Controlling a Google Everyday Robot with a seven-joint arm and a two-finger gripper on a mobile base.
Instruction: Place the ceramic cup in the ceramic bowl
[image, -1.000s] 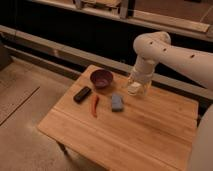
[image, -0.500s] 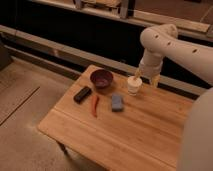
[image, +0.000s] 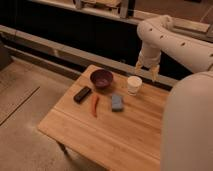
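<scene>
The ceramic cup (image: 134, 85), small and cream-white, stands upright on the wooden table (image: 115, 135) near its far edge. To its left sits the ceramic bowl (image: 101, 78), dark maroon with a reddish rim and nothing in it. My gripper (image: 146, 70) hangs high above the table, behind the cup and to its right, pointing down. Its two yellowish fingers (image: 154, 73) stand apart, open, with nothing between them. The cup and the gripper are not touching.
A black rectangular block (image: 82, 94), a thin red object (image: 94, 105) and a flat blue block (image: 117, 102) lie in front of the bowl and cup. A dark ledge (image: 60, 52) runs behind the table. My white arm (image: 190, 47) fills the right side.
The gripper has drawn back from the cup, away from the camera. The cup stays standing in the same spot on the table.
</scene>
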